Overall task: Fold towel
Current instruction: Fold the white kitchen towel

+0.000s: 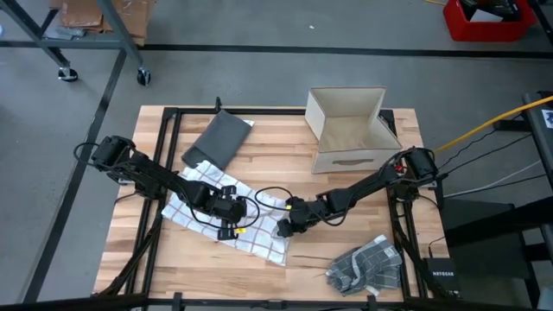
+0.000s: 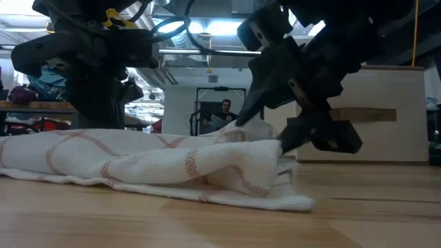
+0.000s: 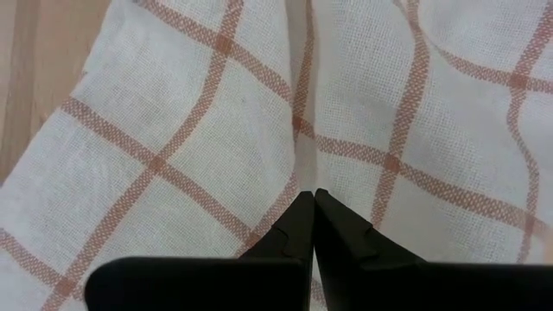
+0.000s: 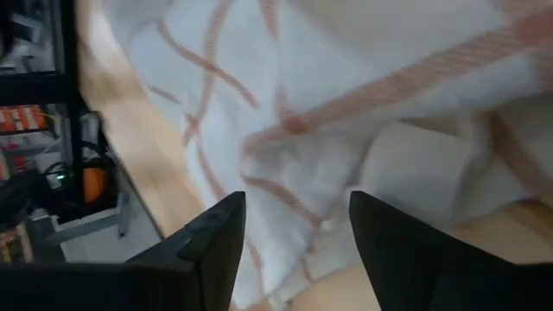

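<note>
A: Where is the towel (image 1: 226, 210), and why are both arms on it?

B: It lies rumpled on the wooden table (image 1: 285, 155), left of centre, white with red checks. The left gripper (image 1: 226, 210), pinched shut, presses its middle, likely pinning it. The right gripper (image 1: 287, 226) stands partly open at its edge, holding nothing

My two arms are black, built of slim jointed links with thin black cables looping beside them. A small yellow mark sits near my left claw (image 1: 226, 210). My right claw (image 4: 298, 226) has two matte black, flat, wedge-shaped fingers (image 4: 212, 238).
</note>
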